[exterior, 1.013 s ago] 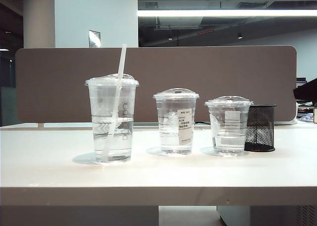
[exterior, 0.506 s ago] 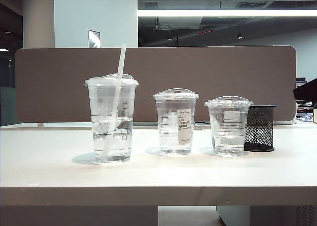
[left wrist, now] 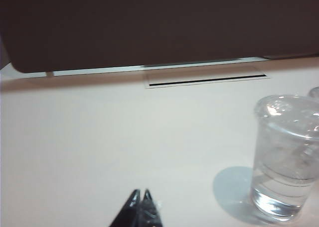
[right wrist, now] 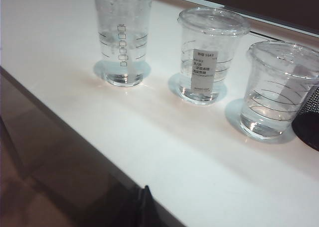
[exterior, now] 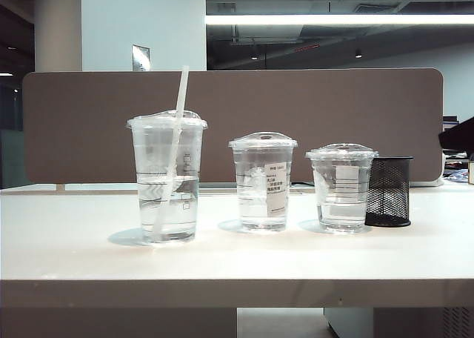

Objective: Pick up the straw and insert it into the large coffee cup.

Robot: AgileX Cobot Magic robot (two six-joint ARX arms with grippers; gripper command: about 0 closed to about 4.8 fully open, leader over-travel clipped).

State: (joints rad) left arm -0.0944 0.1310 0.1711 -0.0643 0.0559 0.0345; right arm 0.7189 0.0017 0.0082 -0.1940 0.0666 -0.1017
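Change: nothing on the surface [exterior: 237, 267] has shifted since earlier.
Straw [exterior: 179, 116]: stands slanted through the large cup's [exterior: 167, 176] lid, in water.
Handling: light, thin, bendy, slippery; pinch its upper part gently.
Left tool [left wrist: 140, 197]: tips together, empty, low over the surface.
Right tool [right wrist: 144, 192]: closed, empty, off the surface's near edge.

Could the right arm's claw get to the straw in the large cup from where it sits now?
Probably yes. The right claw, shut, sits off the table's near edge; bare tabletop lies between it and the large coffee cup, and the straw sticks up above the lid, exposed.
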